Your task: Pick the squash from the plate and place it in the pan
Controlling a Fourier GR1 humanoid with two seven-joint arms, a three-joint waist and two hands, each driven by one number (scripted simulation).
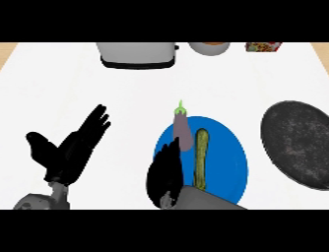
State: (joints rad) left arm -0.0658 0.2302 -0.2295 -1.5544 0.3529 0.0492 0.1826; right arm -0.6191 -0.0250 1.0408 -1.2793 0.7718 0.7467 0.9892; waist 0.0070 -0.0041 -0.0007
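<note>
Counter (65,83): white, spanning the whole view, carrying everything listed below.

Pan (303,143): dark and round, lying well off to the right of my right hand, apart from the plate. Its handle runs toward the lower right edge. Nothing lies in it.

Plate (229,152): blue, directly under and ahead of my right hand. Two items lie on it side by side.

Toaster (138,54): silver, far ahead of both hands. To its right stand a bowl (210,47) and a small patterned box (263,47). None bears on the task.

Left hand (69,147): open, fingers straight and raised, resting well to the left of the plate. It holds nothing.

Right hand (166,172): over the plate's near left part, fingers extended forward and slightly bent, holding nothing. The fingertips lie just left of the squash and just short of the eggplant's lower end.

Squash (202,158): long, olive green, lying lengthwise on the plate just to the right of my right hand's fingers. I cannot tell whether they touch it.

Eggplant (181,129): purple with a green stem, just ahead of my right fingertips, close beside the squash's far end.

Assessment: the step in hand is the approach to grasp; the pick is not yet made. The next move calls for shifting my right hand slightly rightward, closing round the squash's middle without catching the eggplant, then carrying it right to the pan.
</note>
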